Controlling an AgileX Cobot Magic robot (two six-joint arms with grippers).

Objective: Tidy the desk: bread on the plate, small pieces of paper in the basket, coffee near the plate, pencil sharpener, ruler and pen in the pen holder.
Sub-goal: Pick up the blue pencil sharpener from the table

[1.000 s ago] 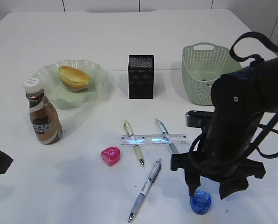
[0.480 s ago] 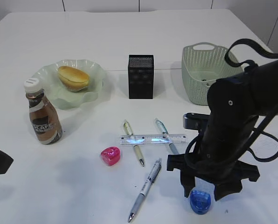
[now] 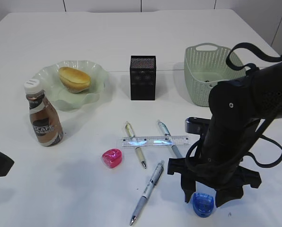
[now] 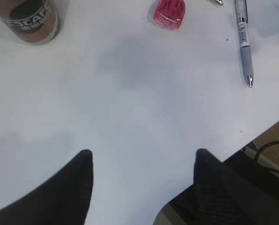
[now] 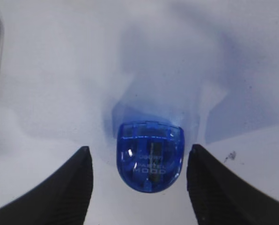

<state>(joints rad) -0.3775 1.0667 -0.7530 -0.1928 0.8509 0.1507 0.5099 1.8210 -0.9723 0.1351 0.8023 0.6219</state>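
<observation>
**Right pincer astride the blue sharpener**

Taking the black mesh pen holder as my landmark: far to its left I see the bread lying in the wavy green plate, with the coffee bottle upright just in front of that plate. My left gripper hovers over bare desk, jaws apart, empty. In front of the holder lie a pink pencil sharpener, three pens and the clear ruler across two of them. Right of the holder stands the basket. Front-right, my right gripper has its jaws spread either side of the blue pencil sharpener, not touching it.
</observation>
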